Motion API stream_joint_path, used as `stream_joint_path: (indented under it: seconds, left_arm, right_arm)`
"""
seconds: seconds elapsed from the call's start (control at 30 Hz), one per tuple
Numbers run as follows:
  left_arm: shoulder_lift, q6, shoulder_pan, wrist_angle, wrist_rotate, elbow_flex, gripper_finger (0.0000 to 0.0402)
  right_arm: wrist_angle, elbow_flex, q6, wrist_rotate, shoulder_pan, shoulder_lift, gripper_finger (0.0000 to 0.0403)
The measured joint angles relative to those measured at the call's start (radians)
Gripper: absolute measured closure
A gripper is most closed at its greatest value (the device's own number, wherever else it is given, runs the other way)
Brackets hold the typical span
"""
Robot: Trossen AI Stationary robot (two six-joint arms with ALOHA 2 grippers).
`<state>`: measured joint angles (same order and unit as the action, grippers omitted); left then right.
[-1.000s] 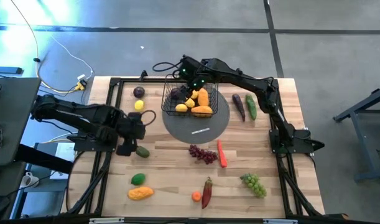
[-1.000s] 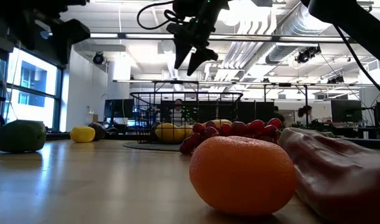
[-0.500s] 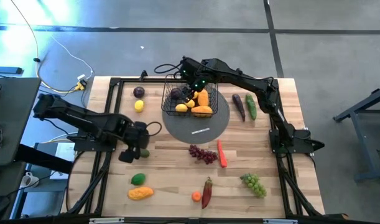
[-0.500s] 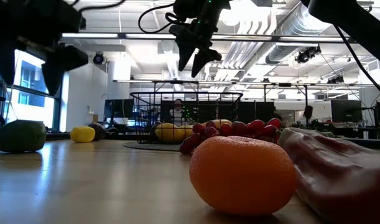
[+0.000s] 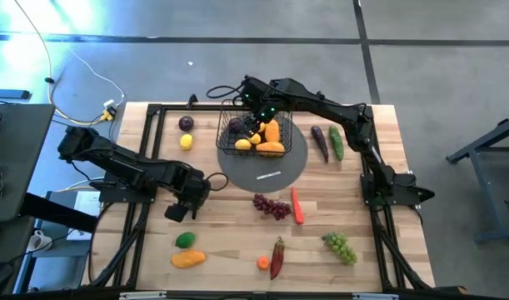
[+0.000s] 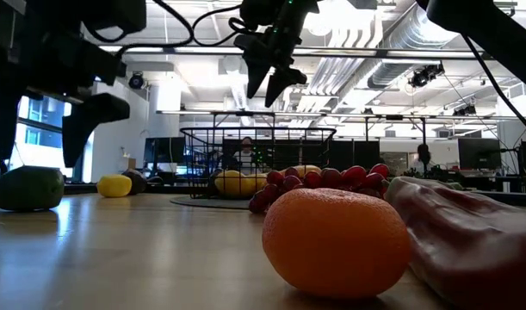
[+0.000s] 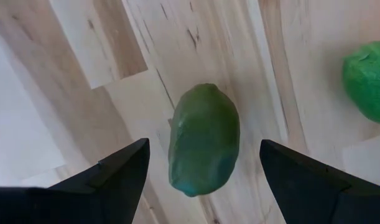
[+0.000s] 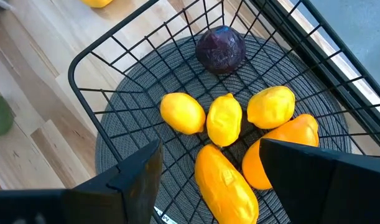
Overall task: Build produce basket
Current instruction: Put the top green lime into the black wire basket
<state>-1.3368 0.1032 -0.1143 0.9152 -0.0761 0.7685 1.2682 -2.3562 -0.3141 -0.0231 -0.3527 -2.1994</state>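
Avocado (image 7: 203,139) is the thing that matters for the next move. It is a dark green, egg-shaped toy lying flat on the wooden table (image 5: 229,250), right under the left gripper (image 5: 186,206). In the left wrist view it sits between the two dark fingers (image 7: 118,174), which are spread wide with nothing in them. Its long side runs across the gap, away from the wrist, so the fingers look set to close on its narrow sides. The left gripper hangs a little above it, not touching it.

The basket (image 5: 252,127) stands well away, toward the far edge of the table, on a round grey mat (image 5: 262,169). Inside it lie yellow lemons (image 8: 205,114), a purple plum (image 8: 221,48) and orange fruit (image 8: 283,146). The right gripper (image 5: 256,108) hangs over the basket, fingers apart and empty.

The left arm is much nearer the avocado. Another green fruit (image 5: 185,240) and a mango (image 5: 188,258) lie closer to the near edge, and red grapes (image 5: 271,206) lie near the middle. The wood around the avocado is bare, so there looks to be room to come down.

Behind the table is a big room with pipes on the ceiling.
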Motion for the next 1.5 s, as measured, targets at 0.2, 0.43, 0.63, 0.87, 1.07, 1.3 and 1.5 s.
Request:
stream_joint_path:
  seconds: [0.2, 0.43, 0.63, 0.87, 1.07, 1.3, 1.5]
  left_arm:
    - [-0.068, 0.007, 0.000, -0.007, -0.004, 0.000, 0.0106]
    - [-0.147, 0.023, 0.000, -0.043, -0.005, 0.000, 0.0106]
    - [-0.176, 0.023, 0.000, -0.052, -0.002, 0.000, 0.0141]
    - [-0.175, 0.018, 0.001, -0.052, -0.002, 0.000, 0.0228]
    - [-0.174, -0.012, 0.022, -0.052, -0.010, 0.001, 0.0241]
    - [-0.174, -0.013, 0.064, -0.062, -0.010, 0.001, 0.0233]
    - [-0.165, 0.000, 0.105, -0.089, -0.010, 0.006, 0.0232]
  right_arm:
    - [0.001, 0.000, 0.006, 0.000, 0.000, 0.000, 0.0153]
    - [0.007, 0.000, 0.008, 0.000, 0.000, 0.000, 0.0153]
    - [0.028, 0.000, 0.009, 0.000, -0.001, 0.005, 0.0153]
    - [0.045, 0.000, 0.026, -0.005, -0.001, 0.036, 0.0153]
    - [0.053, 0.000, 0.035, -0.030, 0.004, 0.095, 0.0153]
    - [0.064, 0.000, 0.061, -0.038, 0.004, 0.160, 0.0153]
    - [0.107, 0.000, 0.097, -0.098, 0.004, 0.211, 0.0153]
